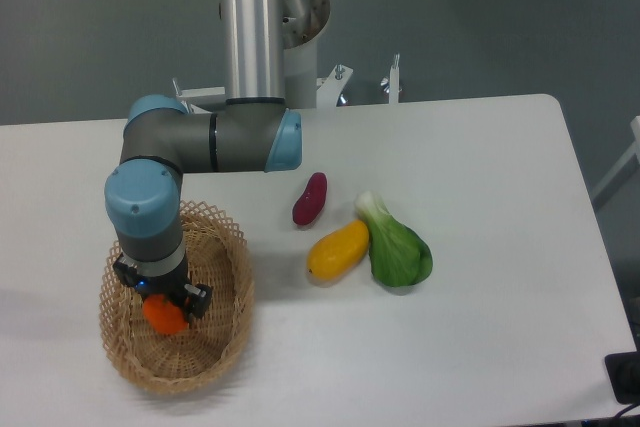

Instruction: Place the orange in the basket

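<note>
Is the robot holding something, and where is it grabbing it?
The gripper appears to hold the small round bright-orange orange by its upper part, over the woven tan wicker basket.

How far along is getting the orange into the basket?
Done: the small round bright-orange fruit is carried inside the rim of the oval tan wicker basket. In hand: the gripper sits directly over it; grip state unclear. Left: release and withdraw the arm.
</note>
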### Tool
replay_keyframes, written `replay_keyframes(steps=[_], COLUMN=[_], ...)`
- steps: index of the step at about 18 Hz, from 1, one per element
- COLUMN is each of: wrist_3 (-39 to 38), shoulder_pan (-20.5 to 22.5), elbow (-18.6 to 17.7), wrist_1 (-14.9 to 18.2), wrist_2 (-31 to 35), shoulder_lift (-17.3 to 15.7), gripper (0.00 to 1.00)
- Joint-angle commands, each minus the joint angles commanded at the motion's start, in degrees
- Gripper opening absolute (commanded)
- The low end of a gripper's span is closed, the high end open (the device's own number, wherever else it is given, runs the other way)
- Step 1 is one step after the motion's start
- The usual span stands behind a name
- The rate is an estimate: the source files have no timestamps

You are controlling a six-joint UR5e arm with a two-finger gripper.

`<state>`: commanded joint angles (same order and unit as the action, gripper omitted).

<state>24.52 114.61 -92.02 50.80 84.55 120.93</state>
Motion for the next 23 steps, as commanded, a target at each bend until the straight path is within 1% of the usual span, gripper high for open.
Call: replay_keyframes(steps=[4, 5, 6, 7, 10, 13, 16, 20, 22, 23], wrist_3=[0.0, 0.1, 0.5, 0.7, 0.2, 0.6, 0.9, 1.5, 2.8, 3.3], shoulder_pan=[0.0, 0.0, 0.0, 0.0, 0.1, 0.2, 0.6, 2.2, 3.2, 3.3], elbow=[0.0, 0.1, 0.1, 0.1, 0.3, 0.3, 1.0, 1.6, 1.6, 1.7], wrist_1=[0.0, -0.1, -0.3, -0.4, -0.3, -1.1, -1.1, -1.0, -1.0, -0.9], wrist_2=[0.1, 0.1, 0.3, 0.4, 0.4, 0.6, 2.3, 2.7, 2.6, 2.6], shoulder_lift=[0.1, 0.2, 0.1, 0.1, -0.7, -2.9, -4.1, -5.1, -6.5, -6.6], gripper=[0.73, 0.77, 0.91, 1.0, 1.0, 1.0, 1.0, 1.0, 1.0, 1.0])
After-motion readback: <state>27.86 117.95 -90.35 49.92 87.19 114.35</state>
